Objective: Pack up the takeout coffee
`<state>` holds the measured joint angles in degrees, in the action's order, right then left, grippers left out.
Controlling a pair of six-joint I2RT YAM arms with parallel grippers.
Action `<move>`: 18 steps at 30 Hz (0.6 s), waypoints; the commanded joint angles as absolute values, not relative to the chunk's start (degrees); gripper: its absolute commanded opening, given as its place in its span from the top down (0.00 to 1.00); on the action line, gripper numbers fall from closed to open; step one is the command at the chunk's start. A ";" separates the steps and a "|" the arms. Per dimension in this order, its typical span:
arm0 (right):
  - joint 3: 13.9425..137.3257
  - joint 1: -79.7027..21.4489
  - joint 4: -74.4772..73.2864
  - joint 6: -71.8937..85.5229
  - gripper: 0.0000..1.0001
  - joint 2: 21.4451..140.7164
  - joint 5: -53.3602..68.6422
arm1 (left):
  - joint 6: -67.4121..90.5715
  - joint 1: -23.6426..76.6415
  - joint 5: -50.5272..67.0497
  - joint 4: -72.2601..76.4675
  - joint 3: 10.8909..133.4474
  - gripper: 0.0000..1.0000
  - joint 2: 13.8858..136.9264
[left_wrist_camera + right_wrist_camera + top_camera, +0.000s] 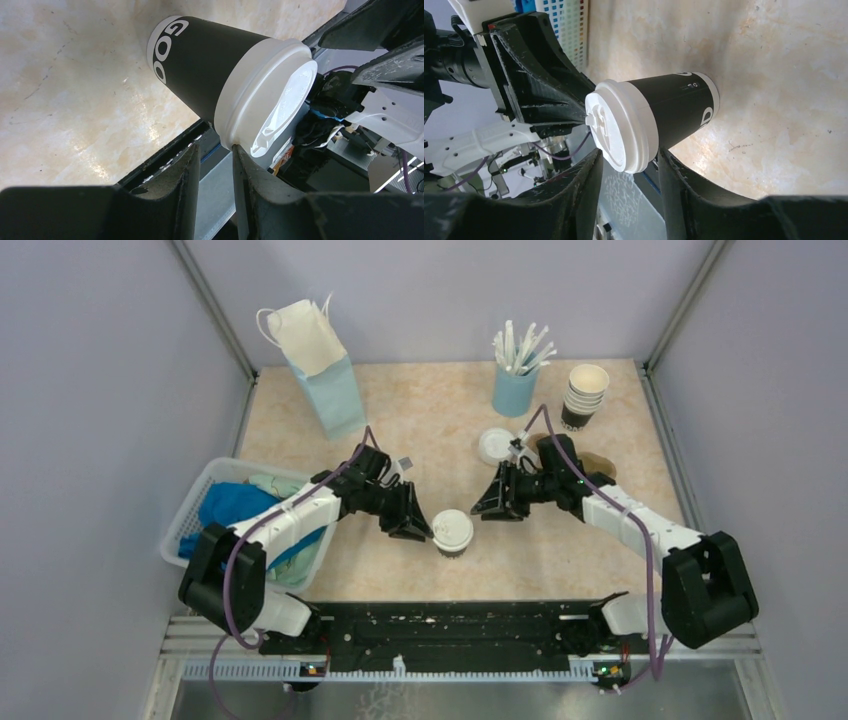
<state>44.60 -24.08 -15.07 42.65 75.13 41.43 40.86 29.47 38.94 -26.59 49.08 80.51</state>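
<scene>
The takeout coffee point(452, 531) stands upright at the table's front centre, a dark cup with white lettering and a white dome lid. My left gripper point(420, 528) is just left of it, jaws a narrow gap apart with nothing between them. In the left wrist view the cup point(210, 65) lies just beyond the gripper point(215, 147), and one fingertip point(239, 150) touches the lid rim. My right gripper point(485, 507) is open, just right of the cup. In the right wrist view the lid point(616, 125) sits at the mouth of that gripper point(629, 160).
A light blue paper bag point(325, 370) stands open at the back left. A white basket point(200, 495) with blue cloth sits at the left edge. A blue holder of white sticks point(515, 385), a stack of lidless cups point(585, 395) and a loose white lid point(495, 445) are at the back right.
</scene>
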 commanded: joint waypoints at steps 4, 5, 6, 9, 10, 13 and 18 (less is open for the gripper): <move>44.14 -23.73 -12.70 41.66 0.59 77.52 44.78 | 39.60 30.12 35.51 -28.29 50.79 0.65 82.67; 44.28 -23.73 -12.74 41.46 0.61 77.79 44.79 | 39.57 30.14 35.51 -28.24 50.87 0.65 82.67; 44.29 -23.66 -12.83 41.27 0.63 78.00 44.80 | 39.65 30.15 35.51 -28.25 51.03 0.65 82.78; 44.00 -23.69 -13.04 40.70 0.68 78.38 44.67 | 39.69 30.21 35.39 -28.29 51.35 0.65 83.14; 43.83 -23.68 -13.02 40.51 0.69 78.51 44.62 | 39.79 30.23 35.34 -28.29 51.35 0.65 83.14; 43.37 -23.73 -12.69 40.36 0.71 78.76 44.81 | 39.88 30.40 35.33 -28.22 51.38 0.65 83.28; 42.70 -23.79 -12.19 40.17 0.71 79.59 45.00 | 39.94 30.67 35.24 -28.15 51.37 0.66 83.78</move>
